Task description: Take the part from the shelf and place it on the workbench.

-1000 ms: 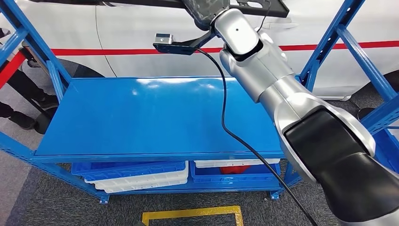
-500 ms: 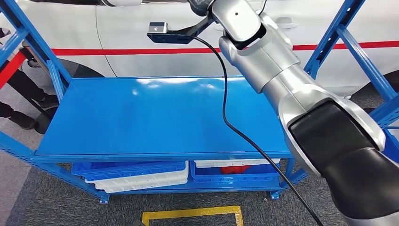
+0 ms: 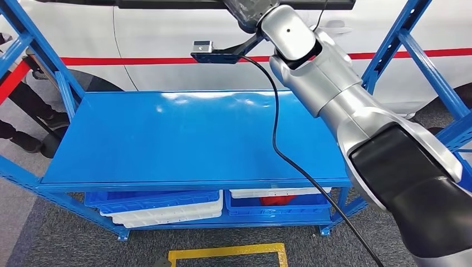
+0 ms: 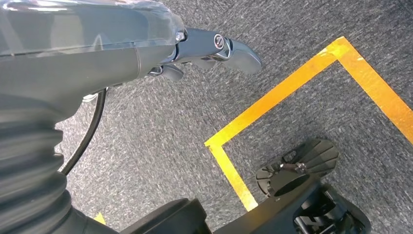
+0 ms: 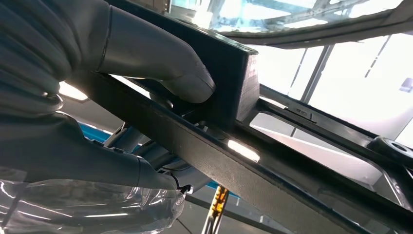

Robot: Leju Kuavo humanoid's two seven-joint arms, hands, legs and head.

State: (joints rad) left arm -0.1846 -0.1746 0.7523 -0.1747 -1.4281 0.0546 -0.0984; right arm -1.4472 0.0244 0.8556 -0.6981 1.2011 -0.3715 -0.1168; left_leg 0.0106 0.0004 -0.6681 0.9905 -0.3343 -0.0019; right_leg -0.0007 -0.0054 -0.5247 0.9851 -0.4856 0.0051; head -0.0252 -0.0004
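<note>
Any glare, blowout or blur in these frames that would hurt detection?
Head view: sharp, with a soft white glare patch on the blue shelf board near its far edge. Right wrist view: windows behind are blown out, so the black part under the right hand reads as a backlit silhouette. Left wrist view: carpet and yellow floor tape crisp, glare on the clear film over the left hand.

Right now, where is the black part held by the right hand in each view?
Head view: black part along the top edge, above the right arm.
Right wrist view: it crosses the frame diagonally, under the right hand thumb.
Left wrist view: not in it.
Shared landmark: the right hand itself.
</note>
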